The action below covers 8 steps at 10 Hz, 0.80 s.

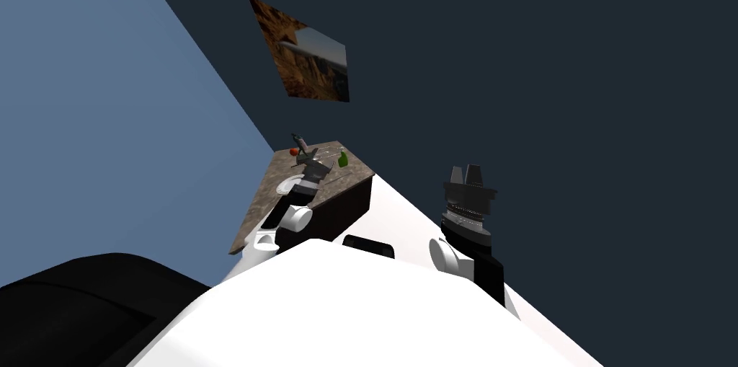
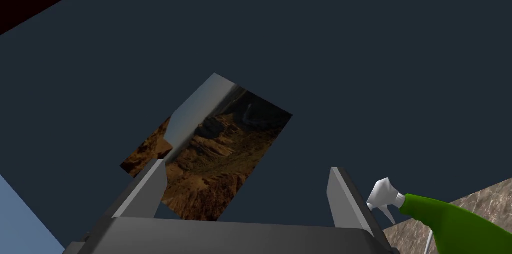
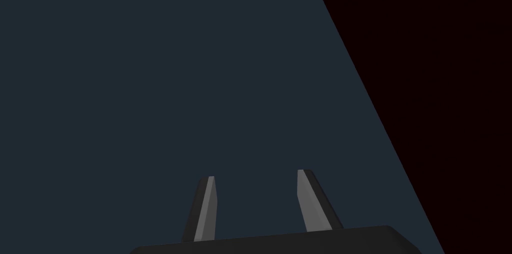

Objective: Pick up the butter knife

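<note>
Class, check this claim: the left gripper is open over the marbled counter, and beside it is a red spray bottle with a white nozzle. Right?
Not quite. The spray bottle is green, not red, as the left wrist view shows. The rest stands: the left gripper is open over the marbled counter, and the nozzle is white.

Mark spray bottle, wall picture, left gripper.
Spray bottle [image 2: 450, 221], left wrist view, green body.
Picture [image 2: 212, 141], left wrist view, its middle.
Left gripper [image 2: 246, 165], left wrist view, midway between fingertips.
</note>
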### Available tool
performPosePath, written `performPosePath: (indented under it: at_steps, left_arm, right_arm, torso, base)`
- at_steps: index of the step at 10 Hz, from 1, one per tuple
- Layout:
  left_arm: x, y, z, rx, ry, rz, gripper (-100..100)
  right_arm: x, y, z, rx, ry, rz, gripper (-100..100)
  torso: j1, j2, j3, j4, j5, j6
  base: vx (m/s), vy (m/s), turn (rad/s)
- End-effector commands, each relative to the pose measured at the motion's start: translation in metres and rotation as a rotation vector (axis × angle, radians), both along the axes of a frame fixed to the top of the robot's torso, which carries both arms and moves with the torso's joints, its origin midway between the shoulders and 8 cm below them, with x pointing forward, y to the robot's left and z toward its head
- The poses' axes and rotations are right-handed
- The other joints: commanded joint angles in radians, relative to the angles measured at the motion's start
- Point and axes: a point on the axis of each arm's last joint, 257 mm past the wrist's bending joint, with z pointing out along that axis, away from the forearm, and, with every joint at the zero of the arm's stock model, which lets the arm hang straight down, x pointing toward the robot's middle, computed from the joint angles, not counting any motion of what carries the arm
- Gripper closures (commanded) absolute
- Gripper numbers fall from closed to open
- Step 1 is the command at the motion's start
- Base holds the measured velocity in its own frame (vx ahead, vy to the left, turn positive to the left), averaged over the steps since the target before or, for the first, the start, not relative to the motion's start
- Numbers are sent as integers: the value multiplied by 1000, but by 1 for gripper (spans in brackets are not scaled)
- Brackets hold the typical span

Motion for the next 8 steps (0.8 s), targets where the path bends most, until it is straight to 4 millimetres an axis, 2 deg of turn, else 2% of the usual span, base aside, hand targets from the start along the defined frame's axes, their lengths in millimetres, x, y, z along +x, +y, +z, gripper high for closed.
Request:
performPosePath:
  at_steps: [1, 8]
  left_arm:
    - [13, 8, -20, -43, 82, -35, -100]
    - [40, 26, -77, -132, 333, -93, -100]
  right_arm:
    - [0, 0, 0, 0, 0, 0, 0]
    - [0, 0, 0, 0, 0, 0, 0]
  torso:
    - [0, 0, 0, 0, 0, 0]
    - [0, -2, -1, 0, 0, 0]
  base:
    - [-29, -21, -80]
    - [-8, -14, -33]
